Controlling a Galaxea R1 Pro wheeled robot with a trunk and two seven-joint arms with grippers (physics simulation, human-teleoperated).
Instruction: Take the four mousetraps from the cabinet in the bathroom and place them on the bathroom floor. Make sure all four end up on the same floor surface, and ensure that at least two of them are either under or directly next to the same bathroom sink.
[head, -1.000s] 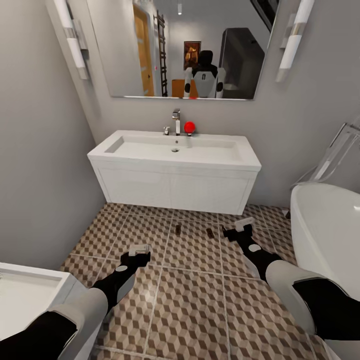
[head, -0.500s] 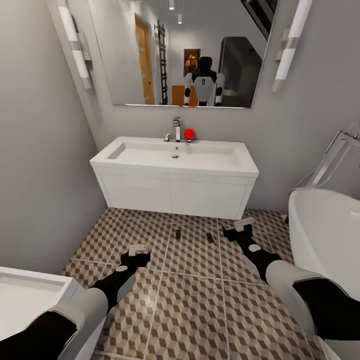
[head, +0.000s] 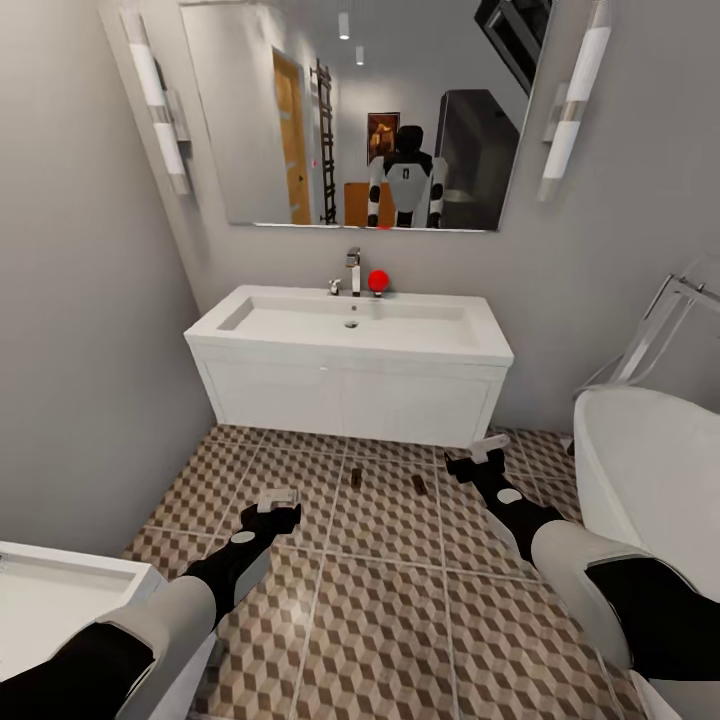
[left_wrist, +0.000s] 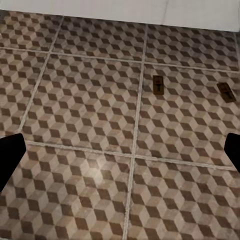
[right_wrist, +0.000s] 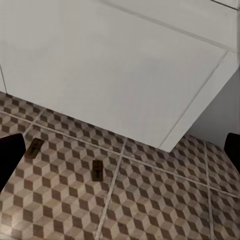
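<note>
Two mousetraps (head: 355, 478) (head: 419, 484) lie flat on the cube-patterned bathroom floor (head: 380, 610), just in front of the white wall-hung sink (head: 350, 375). The left wrist view has them as small tan boards (left_wrist: 158, 84) (left_wrist: 226, 92) on the tiles, and the right wrist view has them (right_wrist: 34, 148) (right_wrist: 97, 170) below the sink's boxy front (right_wrist: 125, 75). My left gripper (head: 278, 500) hangs open and empty over the floor, short of the traps. My right gripper (head: 480, 452) is open and empty too, just right of them. The cabinet and the other two mousetraps are out of view.
A rounded white bathtub (head: 650, 470) stands close on the right. A white boxy unit (head: 60, 600) sits at the lower left beside my left arm. A chrome tap (head: 353, 265) and a red ball (head: 377, 282) are on the sink, with a mirror (head: 360, 110) above.
The whole picture has shifted: the sink and mirror sit lower and look a little farther off, so the camera has moved. Both arms keep their places, and the two traps sit a little lower.
</note>
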